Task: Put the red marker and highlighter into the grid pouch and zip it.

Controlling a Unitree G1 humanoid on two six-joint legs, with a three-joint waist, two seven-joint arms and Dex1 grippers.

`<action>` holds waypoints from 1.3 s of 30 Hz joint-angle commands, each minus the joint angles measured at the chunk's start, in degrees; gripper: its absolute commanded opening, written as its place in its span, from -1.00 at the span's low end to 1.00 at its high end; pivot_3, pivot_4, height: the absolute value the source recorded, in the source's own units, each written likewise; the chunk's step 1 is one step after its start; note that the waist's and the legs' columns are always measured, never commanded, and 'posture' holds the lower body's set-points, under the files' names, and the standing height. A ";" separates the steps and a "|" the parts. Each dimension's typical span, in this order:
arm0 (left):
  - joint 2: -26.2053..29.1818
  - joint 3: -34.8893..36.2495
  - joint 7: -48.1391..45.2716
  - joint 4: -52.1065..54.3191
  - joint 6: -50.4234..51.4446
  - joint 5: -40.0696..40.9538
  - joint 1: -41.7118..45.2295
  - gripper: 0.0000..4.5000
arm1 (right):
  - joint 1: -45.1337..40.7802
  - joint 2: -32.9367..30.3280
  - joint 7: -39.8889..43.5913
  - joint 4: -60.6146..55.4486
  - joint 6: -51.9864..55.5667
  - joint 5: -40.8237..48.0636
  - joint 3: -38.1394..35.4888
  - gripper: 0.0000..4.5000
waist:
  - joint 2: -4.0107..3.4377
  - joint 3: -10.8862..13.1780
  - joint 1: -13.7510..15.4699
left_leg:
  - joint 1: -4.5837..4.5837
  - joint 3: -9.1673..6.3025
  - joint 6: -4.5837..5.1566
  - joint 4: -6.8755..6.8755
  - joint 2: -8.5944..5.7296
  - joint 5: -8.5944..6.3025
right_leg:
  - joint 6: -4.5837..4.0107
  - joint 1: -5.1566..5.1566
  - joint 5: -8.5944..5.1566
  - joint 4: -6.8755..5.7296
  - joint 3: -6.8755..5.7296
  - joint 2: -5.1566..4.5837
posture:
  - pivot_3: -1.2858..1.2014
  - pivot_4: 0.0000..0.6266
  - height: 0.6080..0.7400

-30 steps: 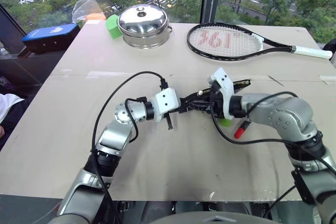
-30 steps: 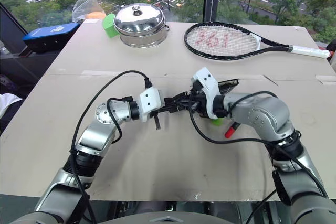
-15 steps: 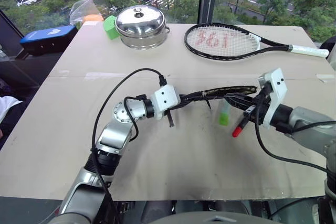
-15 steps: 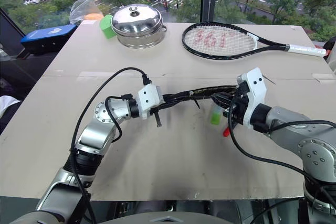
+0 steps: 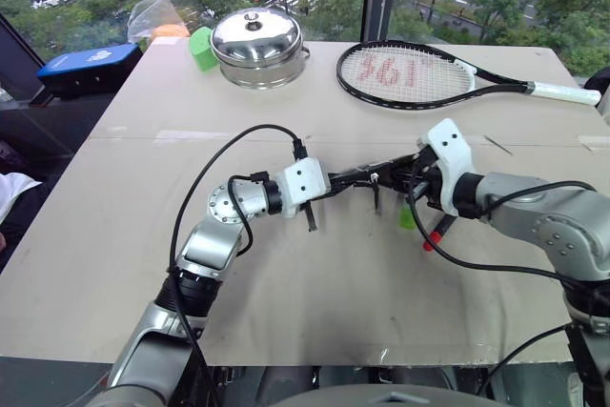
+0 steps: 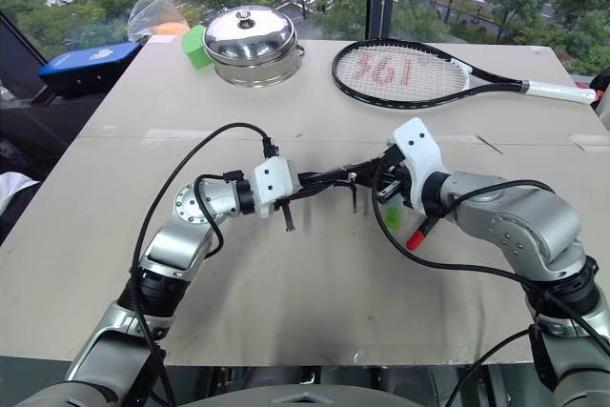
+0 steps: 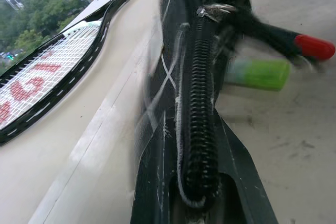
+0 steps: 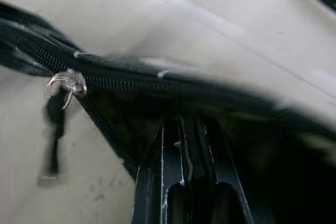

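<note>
the grid pouch [image 5: 367, 176] hangs from the left arm above the counter [image 5: 286, 274]. the left pincer [image 5: 335, 181] is clamped tight on one end of it, the right pincer [image 5: 412, 178] shut but empty at the pouch's open mouth. its zipper pull [image 5: 376, 195] dangles from the closed stretch. the highlighter [image 5: 407, 217] and the red marker [image 5: 436, 232] lie on the counter just under the right arm, outside the pouch.

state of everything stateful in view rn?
grid pouch: held edge-up off the table by left gripper
left gripper: shut on pouch
right gripper: shut, empty, at pouch's open mouth
red marker: on table, outside pouch
highlighter: on table, outside pouch
steel pot: lidded
</note>
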State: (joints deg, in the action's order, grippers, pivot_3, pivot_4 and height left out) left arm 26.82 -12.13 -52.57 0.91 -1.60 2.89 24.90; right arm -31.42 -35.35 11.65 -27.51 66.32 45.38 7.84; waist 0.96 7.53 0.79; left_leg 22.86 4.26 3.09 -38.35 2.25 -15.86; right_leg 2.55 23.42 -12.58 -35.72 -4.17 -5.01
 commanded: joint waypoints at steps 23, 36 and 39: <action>1.32 -0.92 1.76 -1.84 1.98 -3.91 1.98 -1.00 | -9.46 -7.17 26.93 12.78 -46.31 -60.69 28.92 0.97 | -0.04 0.02 -0.15 | -0.02 0.08 -0.23 -0.02 -0.03 0.13 | 0.02 0.06 -0.01 -0.04 0.02 0.06 | 0.03 -0.52 1.00; 2.73 2.58 5.44 -8.00 1.15 -3.84 4.58 -1.00 | 1.35 2.72 30.46 -15.93 1.21 -33.63 -7.61 0.97 | 0.00 0.00 0.02 | -0.02 -0.06 -0.05 -0.03 0.04 0.03 | -0.01 0.00 0.01 -0.10 -0.10 0.03 | 0.03 -0.52 1.00; 2.97 3.27 6.11 -9.62 0.88 -3.79 5.89 -1.00 | 4.05 7.97 23.09 -19.09 10.93 -34.47 -8.54 0.97 | 0.03 -0.02 -0.01 | -0.03 -0.08 -0.03 -0.02 0.02 0.01 | -0.01 -0.01 0.00 -0.11 -0.13 0.01 | 0.03 -0.52 1.00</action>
State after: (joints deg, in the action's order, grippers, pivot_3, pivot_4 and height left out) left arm 29.43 -10.45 -47.21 -8.85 0.38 -1.07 29.07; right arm -27.93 -29.15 39.12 -44.19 72.23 11.00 0.12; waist 1.00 7.50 0.79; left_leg 22.83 4.18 3.06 -38.37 2.27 -15.85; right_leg 2.54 23.42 -12.58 -35.85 -4.29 -5.00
